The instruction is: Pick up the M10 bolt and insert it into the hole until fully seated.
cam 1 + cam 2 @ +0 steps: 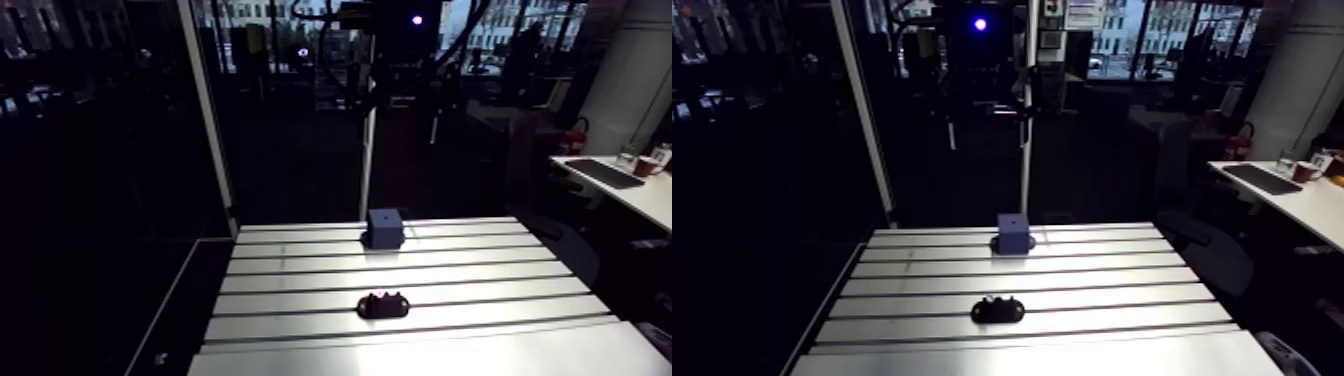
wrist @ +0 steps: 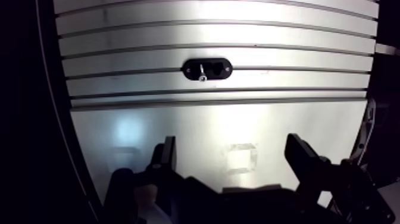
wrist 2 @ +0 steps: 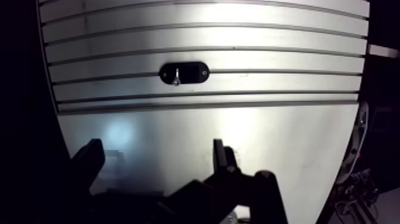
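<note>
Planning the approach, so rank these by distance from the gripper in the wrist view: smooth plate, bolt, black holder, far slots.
1. The smooth plate: right under the open gripper.
2. The bolt and black holder: ahead on the slotted part; too close to call.
3. The far slots: beyond the holder.

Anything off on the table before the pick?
Nothing stands out. The blue block stands upright on the table; the black holder lies flat along the slots, holding what looks like the bolt. The hand is open and empty.
</note>
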### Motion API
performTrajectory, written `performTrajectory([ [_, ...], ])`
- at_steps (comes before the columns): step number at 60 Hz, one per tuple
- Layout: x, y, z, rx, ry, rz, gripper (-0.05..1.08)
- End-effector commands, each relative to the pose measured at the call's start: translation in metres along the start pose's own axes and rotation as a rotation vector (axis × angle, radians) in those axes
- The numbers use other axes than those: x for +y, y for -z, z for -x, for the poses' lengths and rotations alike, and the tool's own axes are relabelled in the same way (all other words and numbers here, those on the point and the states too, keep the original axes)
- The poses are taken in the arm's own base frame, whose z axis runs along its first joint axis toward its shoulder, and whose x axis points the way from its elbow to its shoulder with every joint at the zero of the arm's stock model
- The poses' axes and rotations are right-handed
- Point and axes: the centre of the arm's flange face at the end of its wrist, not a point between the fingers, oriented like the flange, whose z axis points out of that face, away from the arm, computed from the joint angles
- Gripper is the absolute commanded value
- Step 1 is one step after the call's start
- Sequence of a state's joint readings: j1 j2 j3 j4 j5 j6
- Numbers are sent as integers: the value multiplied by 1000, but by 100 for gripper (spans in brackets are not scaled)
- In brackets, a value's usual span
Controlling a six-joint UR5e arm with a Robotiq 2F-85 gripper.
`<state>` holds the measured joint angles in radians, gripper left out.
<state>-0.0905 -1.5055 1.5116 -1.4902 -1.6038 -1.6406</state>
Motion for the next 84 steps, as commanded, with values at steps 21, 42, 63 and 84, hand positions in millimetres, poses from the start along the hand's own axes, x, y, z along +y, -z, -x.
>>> performTrajectory([
  [21,-13,12,-29,29,35,-13,1],
  [42,-13,10,-29,27,36,-12,1],
  [63,-11,5,-26,16,28,-11,1],
  [84,-12,-32,-29,25,16,-6,1],
])
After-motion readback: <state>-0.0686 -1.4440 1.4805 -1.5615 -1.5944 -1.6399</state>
